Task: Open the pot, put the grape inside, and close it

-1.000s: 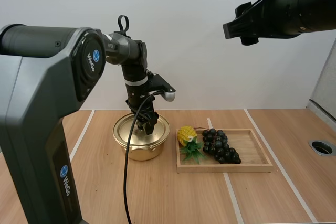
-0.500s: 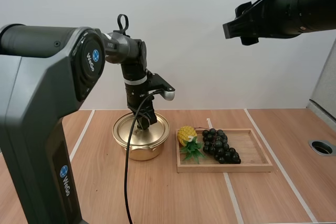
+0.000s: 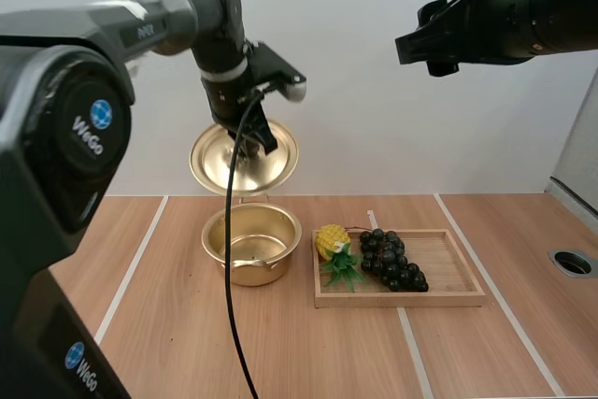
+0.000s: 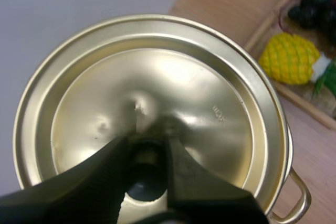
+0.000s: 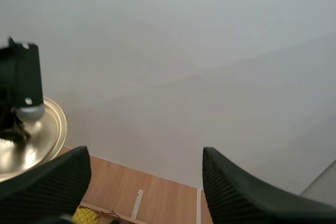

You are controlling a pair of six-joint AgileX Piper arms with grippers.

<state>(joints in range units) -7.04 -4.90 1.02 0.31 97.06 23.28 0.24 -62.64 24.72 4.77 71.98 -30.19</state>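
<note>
Table [image 3: 280, 352]: pot [image 3: 252, 248] open | left end effector [image 4: 148, 150] pinches lid [image 3: 210, 161] above pot | right end effector [image 3: 420, 44] spread

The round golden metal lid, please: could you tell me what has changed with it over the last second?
The left tool, shut on the knob of the round golden metal lid, lifted it up off the golden pot, which now stands open. The pot, the dark grape bunch in the wooden tray and the open right tool stayed put.
</note>
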